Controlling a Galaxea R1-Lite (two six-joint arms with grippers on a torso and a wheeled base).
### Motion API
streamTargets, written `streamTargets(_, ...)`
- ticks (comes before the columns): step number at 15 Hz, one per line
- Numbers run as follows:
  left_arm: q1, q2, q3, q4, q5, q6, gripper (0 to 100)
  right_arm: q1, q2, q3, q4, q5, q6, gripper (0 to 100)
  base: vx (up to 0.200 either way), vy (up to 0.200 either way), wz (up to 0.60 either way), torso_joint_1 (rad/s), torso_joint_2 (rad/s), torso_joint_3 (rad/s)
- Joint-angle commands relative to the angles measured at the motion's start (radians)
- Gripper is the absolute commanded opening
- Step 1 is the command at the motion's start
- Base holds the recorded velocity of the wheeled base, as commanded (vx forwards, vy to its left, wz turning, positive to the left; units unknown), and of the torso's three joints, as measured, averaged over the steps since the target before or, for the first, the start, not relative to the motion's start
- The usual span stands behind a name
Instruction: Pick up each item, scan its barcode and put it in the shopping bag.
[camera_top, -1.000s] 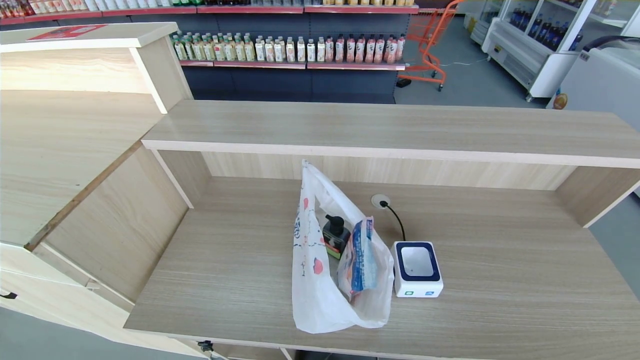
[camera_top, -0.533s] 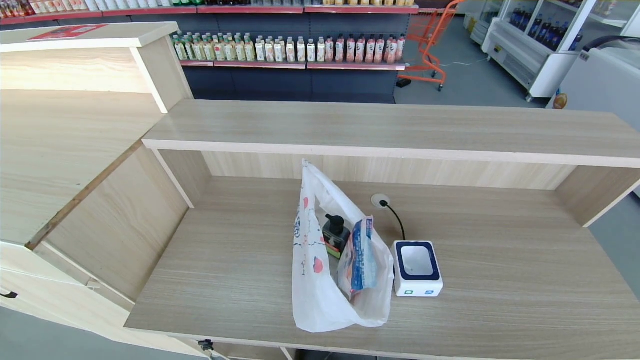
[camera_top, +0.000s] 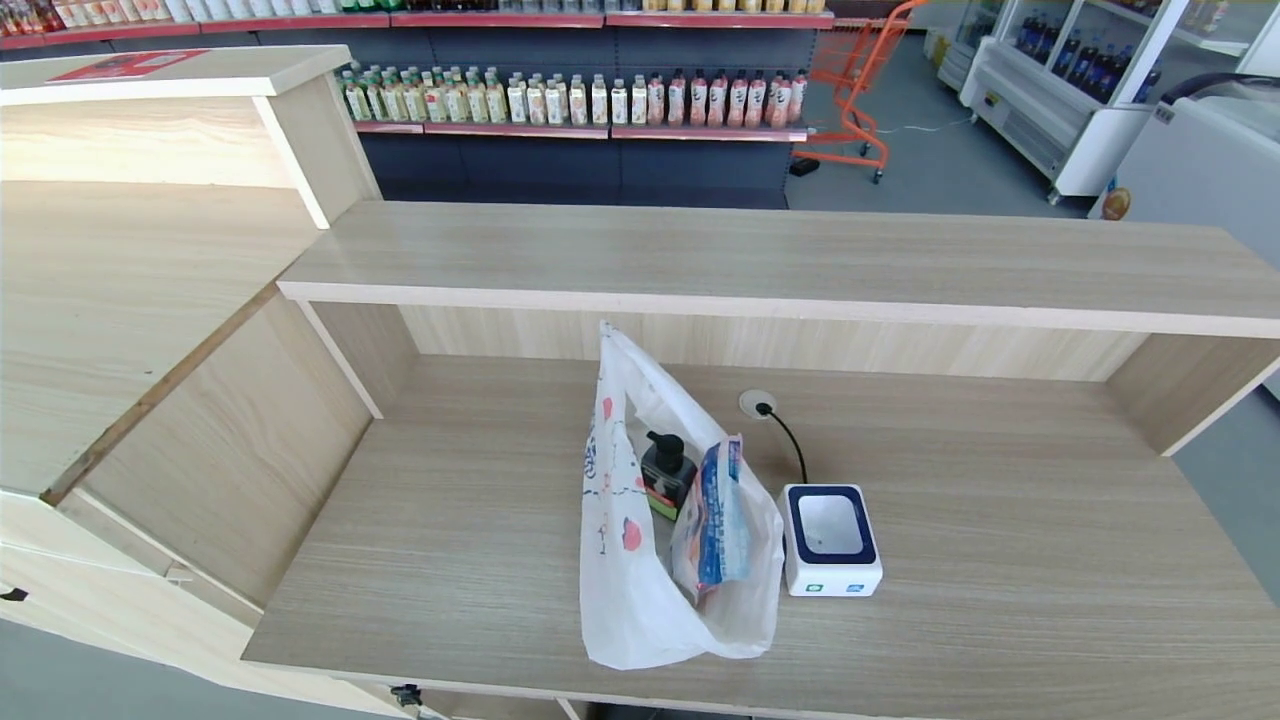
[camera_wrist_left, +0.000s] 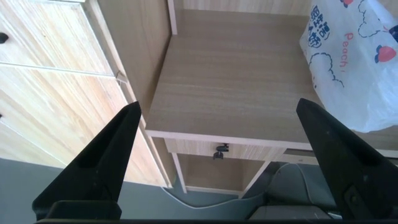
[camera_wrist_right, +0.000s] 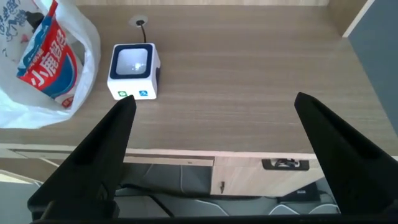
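**A:** Checking in, where's everything sitting right now?

**B:** Both items are in the shopping bag (camera_top: 625, 590) on the desk (camera_top: 1000, 560). The black pump bottle (camera_top: 668, 475) is at the back, and the blue packet (camera_top: 722, 515) pokes out in front of it. The scanner (camera_top: 830, 540) is just beside the bag, on its right. My left gripper (camera_wrist_left: 216, 106) and right gripper (camera_wrist_right: 214, 98) hover short of the desk's near edge, jaws spread wide, gripping nothing.

Left pincer (camera_wrist_left: 217, 104), right pincer (camera_wrist_right: 214, 98): matte black tapered wedges.
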Motion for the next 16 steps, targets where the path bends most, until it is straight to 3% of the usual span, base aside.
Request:
streamTargets(1, 0.000, 0.000, 0.000, 0.000, 0.000, 0.002, 100, 0.002, 0.004, 0.000, 0.000, 0.000, 0.000, 100, 0.000, -0.200, 0.00, 0.002, 0.00, -0.002)
streamTargets(6, 0.000, 0.000, 0.000, 0.000, 0.000, 0.000, 100, 0.002, 0.004, 0.000, 0.000, 0.000, 0.000, 100, 0.000, -0.200, 0.00, 0.004, 0.00, 0.004)
streamTargets(10, 0.000, 0.001, 0.000, 0.000, 0.000, -0.001, 100, 0.002, 0.004, 0.000, 0.000, 0.000, 0.000, 100, 0.000, 0.000, 0.00, 0.000, 0.00, 0.000)
streamTargets(11, 0.000, 0.003, 0.000, 0.000, 0.000, -0.001, 100, 0.002, 0.004, 0.000, 0.002, 0.000, 0.000, 0, 0.200, 0.000, 0.00, 0.002, 0.00, 0.007)
streamTargets(13, 0.000, 0.000, 0.000, 0.000, 0.001, -0.004, 100, 0.002, 0.004, 0.000, 0.002, 0.000, -0.002, 0, 0.200, 0.000, 0.00, 0.002, 0.00, -0.002)
streamTargets(16, 0.000, 0.000, 0.000, 0.000, 0.001, -0.004, 100, 0.002, 0.004, 0.000, 0.002, 0.000, 0.000, 0, 0.000, 0.000, 0.00, 0.000, 0.00, 0.000)
